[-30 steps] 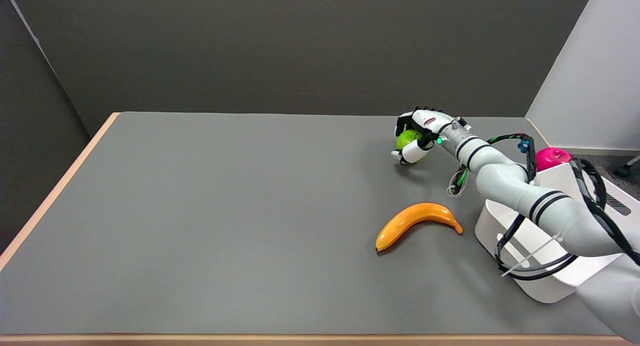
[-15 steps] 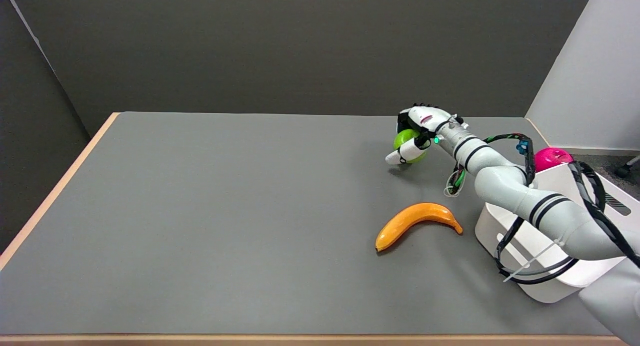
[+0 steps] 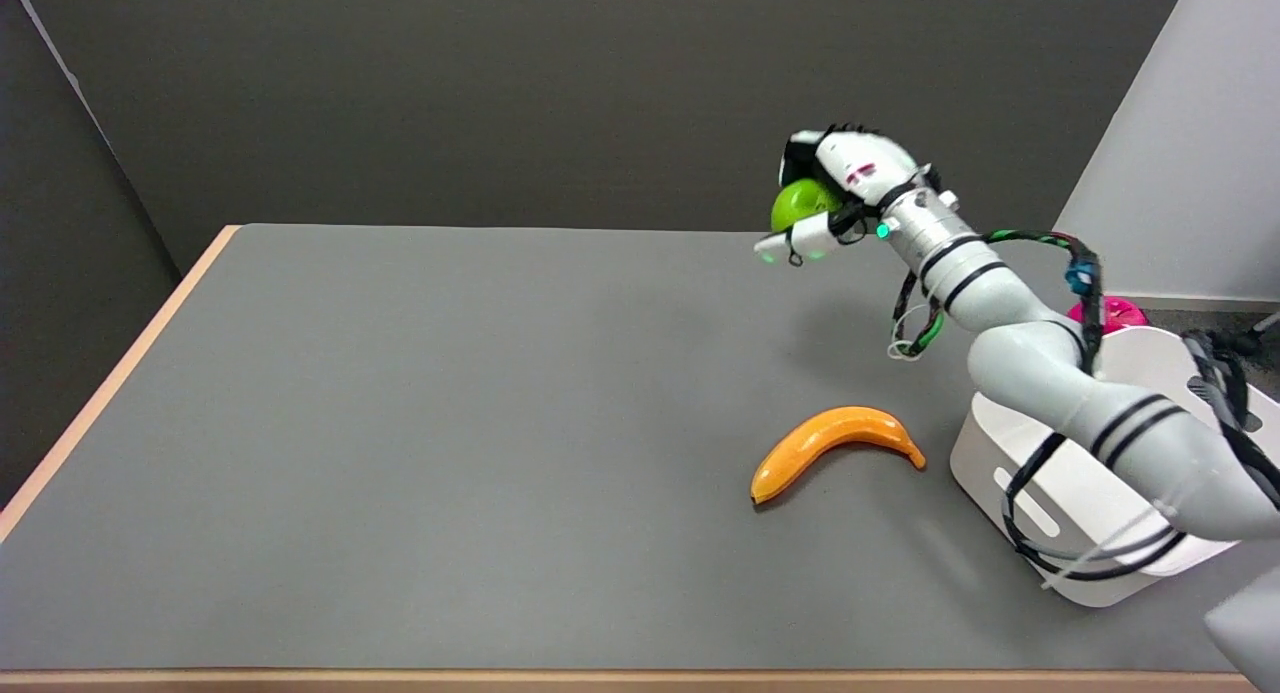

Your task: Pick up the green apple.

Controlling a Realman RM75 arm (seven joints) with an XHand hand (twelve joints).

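My right hand [image 3: 835,188] grips the green apple [image 3: 797,204] and holds it in the air, well above the far right part of the grey table [image 3: 450,423]. The fingers wrap over the apple's top and the thumb lies under it. Only the apple's left side shows; the rest is hidden by the hand.
An orange banana [image 3: 832,445] lies on the table to the right of centre. A white basket [image 3: 1075,493] stands at the right edge, partly behind my arm, with a pink fruit [image 3: 1105,313] at its far side. The table's left edge runs diagonally at the left.
My right hand has risen from the tabletop with the green apple in its grip, moving up and slightly left. The banana and basket have stayed put.
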